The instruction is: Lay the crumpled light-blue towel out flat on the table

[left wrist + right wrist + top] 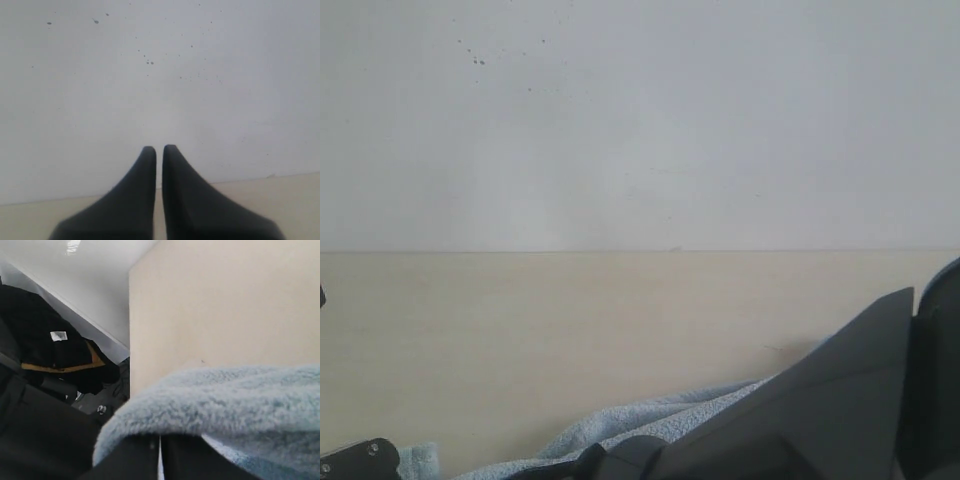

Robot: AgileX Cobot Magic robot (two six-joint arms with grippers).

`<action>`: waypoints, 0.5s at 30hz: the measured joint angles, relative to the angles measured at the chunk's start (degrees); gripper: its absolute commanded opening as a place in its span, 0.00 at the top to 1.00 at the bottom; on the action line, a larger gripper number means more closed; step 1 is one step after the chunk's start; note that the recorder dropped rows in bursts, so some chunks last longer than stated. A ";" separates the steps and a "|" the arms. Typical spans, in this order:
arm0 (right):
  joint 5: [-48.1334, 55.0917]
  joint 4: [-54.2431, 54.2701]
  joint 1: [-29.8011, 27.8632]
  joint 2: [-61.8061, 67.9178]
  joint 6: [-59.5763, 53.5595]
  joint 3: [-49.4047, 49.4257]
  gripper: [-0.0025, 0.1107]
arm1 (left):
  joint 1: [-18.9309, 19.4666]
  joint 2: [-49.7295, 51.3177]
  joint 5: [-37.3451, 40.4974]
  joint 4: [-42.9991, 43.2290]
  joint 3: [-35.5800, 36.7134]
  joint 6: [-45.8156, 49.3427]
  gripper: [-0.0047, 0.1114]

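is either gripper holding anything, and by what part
The right gripper seems shut on a fold of the towel draped over its tips; which part cannot be told. The left gripper is shut, empty.

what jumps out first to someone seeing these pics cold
The fluffy light-blue terry-cloth towel covers the lower part of the right wrist view, bunched over the right claw, which is closed on it. At the bottom of the exterior view it lies crumpled on the broad pale beige tabletop, partly behind a dark arm. The left claw is shut and empty, facing the speckled grey-white wall.
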 measured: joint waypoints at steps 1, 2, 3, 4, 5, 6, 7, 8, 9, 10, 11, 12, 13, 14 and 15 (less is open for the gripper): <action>-0.14 0.25 0.13 0.00 -0.66 0.00 0.98 | 0.00 0.00 0.00 0.00 0.00 0.00 0.92; 0.00 1.12 0.13 0.00 -1.11 0.00 0.98 | 0.00 0.00 0.00 0.00 0.00 0.00 0.92; 0.45 2.29 0.24 0.00 -1.47 0.00 0.98 | 0.00 0.00 -0.04 0.00 0.00 0.00 0.92; 1.49 4.40 0.32 0.00 -1.70 0.00 0.98 | 0.00 0.00 -0.04 0.00 0.00 0.00 0.92; 3.84 7.19 0.32 0.00 -1.83 0.00 0.98 | 0.00 0.00 -0.04 0.00 0.00 0.00 0.92; 6.46 9.26 0.32 0.00 -1.83 0.00 0.97 | 0.00 0.00 -0.04 0.00 0.00 0.00 0.92; 9.23 11.12 0.32 0.00 -1.83 0.00 0.94 | 0.00 0.00 -0.04 0.00 0.00 0.00 0.92; 10.52 11.64 0.32 0.00 -1.83 0.00 0.88 | 0.00 0.00 -0.14 0.00 0.00 0.00 0.92; 10.98 11.53 0.32 0.00 -1.40 0.00 0.80 | 0.00 0.00 -0.14 0.15 0.00 0.00 0.92; 10.82 11.28 0.32 0.00 -1.14 0.00 0.75 | 0.00 0.00 -0.17 0.25 0.00 0.00 0.92; 10.23 11.16 0.32 0.00 -1.01 0.00 0.69 | 0.00 0.00 -0.17 0.25 0.00 0.00 0.92; 9.62 11.16 0.32 0.00 -1.01 0.00 0.63 | 0.00 0.00 -0.17 0.25 0.00 0.00 0.92; 9.14 11.16 0.32 -0.11 -0.89 0.00 0.61 | 0.00 0.00 -0.27 0.25 0.00 0.00 0.92; 9.64 10.72 0.32 -0.35 -0.89 0.00 0.61 | 0.00 0.00 -0.27 0.25 0.00 0.00 0.92; 11.97 8.92 0.32 -1.06 -0.77 0.00 0.61 | 0.00 0.00 -0.27 0.25 0.00 0.00 0.92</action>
